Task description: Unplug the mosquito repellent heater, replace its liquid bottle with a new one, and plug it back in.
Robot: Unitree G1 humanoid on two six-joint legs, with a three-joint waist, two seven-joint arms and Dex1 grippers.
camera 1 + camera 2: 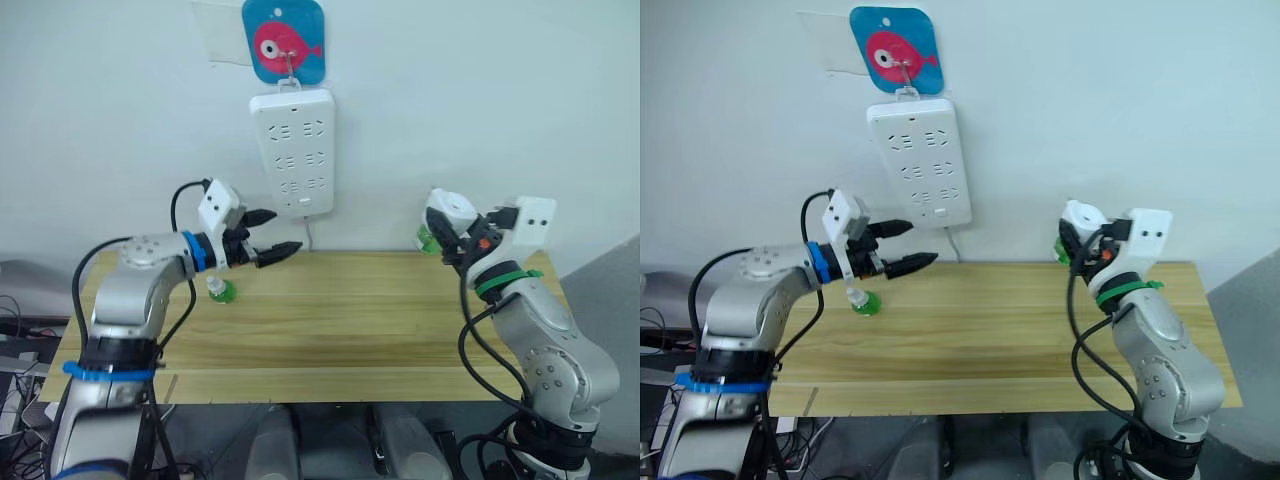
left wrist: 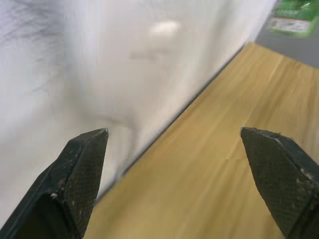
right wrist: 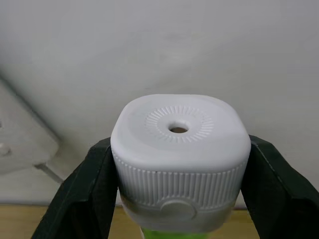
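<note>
heater: unplugged already, held up off the bench in the right gripper, over the far right corner, round hole facing the wrist camera

old bottle: looks to be still screwed into the heater, green bit poking out underneath; wick not visible, so can't be sure which bottle it is, but guessing the used one

new bottle: standing upright on the bench near the far left edge, whitish cap on, just below the left gripper and not touched by it

right gripper: clamped on the heater, one black finger on each ribbed side

left gripper: fingers spread wide, nothing between them, hovering above the far left part of the bench and pointing across toward the right side

power strip: hanging on the wall above the far edge, under a fish hook, every socket free as far as can be told

done so far: unplugging only

left to do: pretty much everything else. Twist the old bottle out, uncap the new one, screw it in, plug back into the strip

next, probably: bring the two grippers together so the free one can grab the green bottle under the heater. Just a guess though

watch out for: small bottle, slick plastic, easy to fumble mid-air
</note>
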